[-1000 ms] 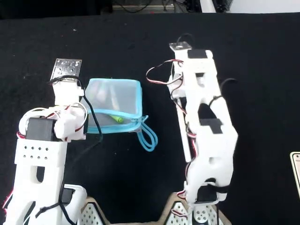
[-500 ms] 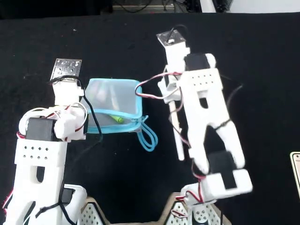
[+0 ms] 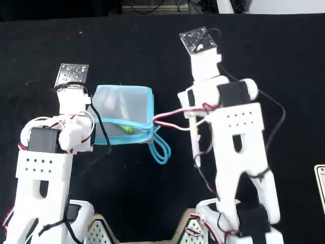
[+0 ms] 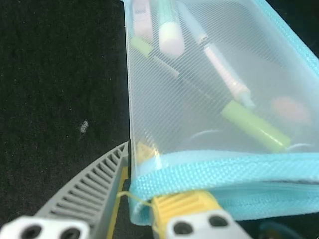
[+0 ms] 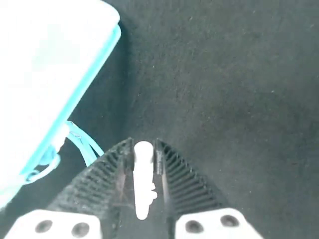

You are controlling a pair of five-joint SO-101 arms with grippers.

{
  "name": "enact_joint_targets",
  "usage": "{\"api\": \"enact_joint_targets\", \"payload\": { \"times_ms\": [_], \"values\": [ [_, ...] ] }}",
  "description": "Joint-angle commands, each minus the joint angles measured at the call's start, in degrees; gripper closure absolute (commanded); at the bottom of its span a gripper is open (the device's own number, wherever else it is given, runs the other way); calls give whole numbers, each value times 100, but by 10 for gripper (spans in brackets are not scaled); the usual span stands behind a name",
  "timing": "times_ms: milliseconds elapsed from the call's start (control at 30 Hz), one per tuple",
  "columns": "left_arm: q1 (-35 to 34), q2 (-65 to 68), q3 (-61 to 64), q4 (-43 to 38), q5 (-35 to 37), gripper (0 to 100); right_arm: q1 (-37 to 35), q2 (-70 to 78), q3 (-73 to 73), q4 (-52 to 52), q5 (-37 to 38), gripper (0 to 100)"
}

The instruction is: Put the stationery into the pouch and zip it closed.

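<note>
Item one: pouch (image 3: 124,104), a single translucent pale-blue mesh piece with blue fabric trim, held up over the black counter (image 3: 284,76) between your two arms and nearer the left one. You will find no legible print or label on it. Contents, seen through the mesh in your left wrist view: a green marker (image 4: 254,127), a white pen (image 4: 227,74) with a blue end, a pale-capped marker (image 4: 169,30) and a pink-tipped one (image 4: 142,20). That makes at least four pieces, with a blurred pink spot (image 4: 286,109) beside them that you cannot identify. A bit of green shows at the trim edge facing the arm bases in the high view. One blue cord loop (image 3: 161,148) trails off the pouch corner on the side toward the right arm. Your left gripper (image 4: 142,199) has its fingers clamped on the opposite corner of the pouch, on the blue trim, one grey finger and one yellow. Your right gripper (image 5: 143,144) stands just beside the pouch on the cord side, fingers closed around one slim white stick (image 5: 142,184), which hangs lengthwise under that arm in the high view, apart from the pouch. One pale card (image 3: 320,185) lies at the counter's far right edge, its print not readable.
</note>
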Motion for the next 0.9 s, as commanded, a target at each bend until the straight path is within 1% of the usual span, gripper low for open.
{"api": "enact_joint_targets", "payload": {
  "times_ms": [0, 133, 500, 600, 867],
  "values": [
    [22, 62, -4, -35, -26, 970, -325, -725, -31, 114, 26, 988],
    [31, 62, -4, -35, -26, 970, -967, -1402, 171, 211, 26, 988],
    [13, 62, -4, -35, -26, 970, -2646, -3776, 541, -114, 9, 988],
    [13, 62, -4, -35, -26, 970, -2884, -4400, 1015, -677, 9, 988],
    [22, 62, 4, -35, -26, 970, -3121, -5982, 3266, -2681, 9, 987]
  ]
}}
